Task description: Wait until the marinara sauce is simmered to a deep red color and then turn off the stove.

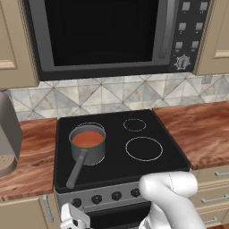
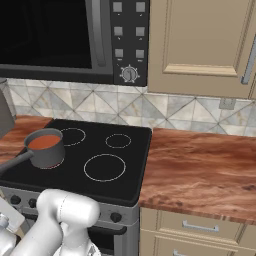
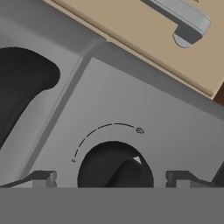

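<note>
The white two-finger tool [image 3: 110,179] stands spread wide and grasps nothing, its dark fingertips [image 3: 43,178] either side of a round black knob [image 3: 114,165] on the grey front panel of the black glass stove [image 1: 147,129]. Up and beyond the tool, the small grey long-handled saucepan [image 1: 85,154] (on the stove's left front ring) holds smooth orange-red marinara sauce [image 1: 87,139]. Right of the stove runs the reddish wood-grain countertop [image 2: 200,170].

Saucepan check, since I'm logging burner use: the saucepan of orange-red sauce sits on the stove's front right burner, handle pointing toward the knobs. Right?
Not quite. The saucepan of sauce sits on the stove's front left burner, as the left base view shows; its handle does point toward the knobs.
</note>
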{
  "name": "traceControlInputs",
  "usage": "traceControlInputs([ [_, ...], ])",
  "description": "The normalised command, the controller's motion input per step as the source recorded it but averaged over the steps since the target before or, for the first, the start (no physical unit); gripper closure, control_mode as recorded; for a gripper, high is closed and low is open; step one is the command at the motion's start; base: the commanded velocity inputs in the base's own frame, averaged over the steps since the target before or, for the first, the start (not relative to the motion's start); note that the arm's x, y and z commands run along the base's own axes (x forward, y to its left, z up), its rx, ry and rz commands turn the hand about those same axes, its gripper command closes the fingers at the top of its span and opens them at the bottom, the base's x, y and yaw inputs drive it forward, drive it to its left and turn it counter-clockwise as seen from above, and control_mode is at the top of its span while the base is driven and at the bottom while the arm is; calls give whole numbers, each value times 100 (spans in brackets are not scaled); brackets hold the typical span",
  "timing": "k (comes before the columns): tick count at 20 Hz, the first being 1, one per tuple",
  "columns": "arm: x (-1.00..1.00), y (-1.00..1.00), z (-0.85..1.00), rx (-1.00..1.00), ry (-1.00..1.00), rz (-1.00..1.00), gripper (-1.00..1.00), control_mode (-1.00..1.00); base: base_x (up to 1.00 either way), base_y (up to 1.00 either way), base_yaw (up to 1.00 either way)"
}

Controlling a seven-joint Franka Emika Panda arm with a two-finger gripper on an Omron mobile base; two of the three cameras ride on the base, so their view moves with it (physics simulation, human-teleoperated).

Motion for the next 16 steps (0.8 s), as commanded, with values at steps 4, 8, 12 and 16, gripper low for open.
traceControlInputs([
  [4,17,0,0,0,0,3,-100,-100,0,0,0],
  [8,1,0,0,0,0,0,-100,-100,0,0,0],
  [12,0,0,0,0,0,0,-100,-100,0,0,0],
  [16,0,0,0,0,0,0,-100,-100,0,0,0],
])
